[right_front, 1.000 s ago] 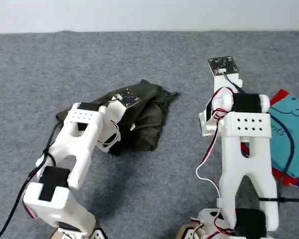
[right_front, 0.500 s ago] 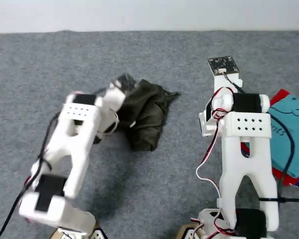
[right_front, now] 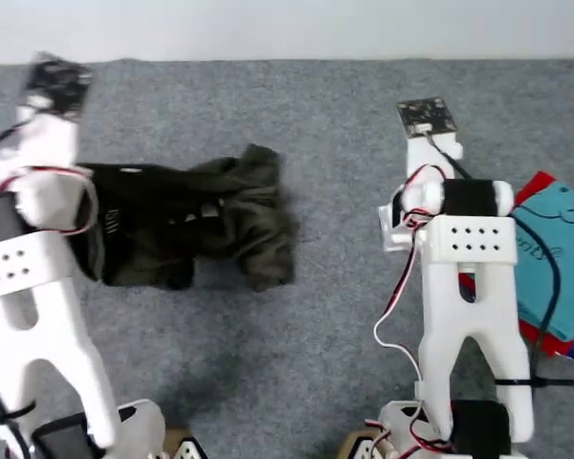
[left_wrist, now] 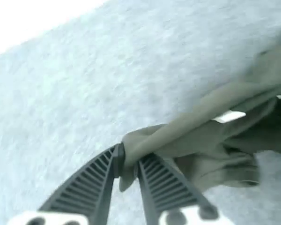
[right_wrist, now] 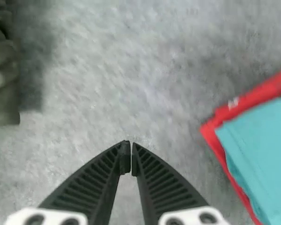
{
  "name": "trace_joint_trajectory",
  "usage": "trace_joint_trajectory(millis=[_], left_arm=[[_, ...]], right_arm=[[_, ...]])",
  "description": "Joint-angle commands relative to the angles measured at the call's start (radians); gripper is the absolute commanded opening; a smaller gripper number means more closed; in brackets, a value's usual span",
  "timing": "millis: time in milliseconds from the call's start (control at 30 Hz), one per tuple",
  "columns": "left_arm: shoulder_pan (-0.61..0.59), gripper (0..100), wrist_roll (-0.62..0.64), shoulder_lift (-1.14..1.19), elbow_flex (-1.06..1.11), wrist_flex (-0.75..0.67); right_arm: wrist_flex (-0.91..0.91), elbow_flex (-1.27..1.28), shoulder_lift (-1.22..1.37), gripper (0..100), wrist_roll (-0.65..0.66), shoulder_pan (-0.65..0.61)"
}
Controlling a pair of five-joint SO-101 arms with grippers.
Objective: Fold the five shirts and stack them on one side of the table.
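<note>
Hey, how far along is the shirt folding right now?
Done: a teal shirt lies folded on a red shirt at one side of the table. In hand: the left claw is shut on an edge of the olive shirt, which lies rumpled. The right claw is shut and empty. Left: folding the olive shirt and stacking it; I can't count the pile's layers.

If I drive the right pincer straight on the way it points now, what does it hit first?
Most likely bare grey table cover, though depth is unclear. The right pincer, shut, aims between the olive shirt and the folded stack, touching neither.
</note>
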Motion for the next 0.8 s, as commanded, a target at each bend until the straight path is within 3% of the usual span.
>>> trace_joint_trajectory(millis=[0,233,467,767], left_arm=[[-0.092,1,0.009,0.005,-0.007,0.003],[-0.143,1,0.009,0.031,0.008,0.005],[-0.137,1,0.009,0.032,0.010,0.005],[-0.049,1,-0.025,0.023,0.085,0.005]], right_arm=[[-0.070,-0.015,-0.035,0.9,-0.012,-0.085],[-0.208,-0.117,0.091,1.3,-0.012,-0.248],[-0.104,-0.652,0.512,17.6,-0.055,-0.341],[-0.015,-1.344,1.063,18.0,-0.018,-0.453]])
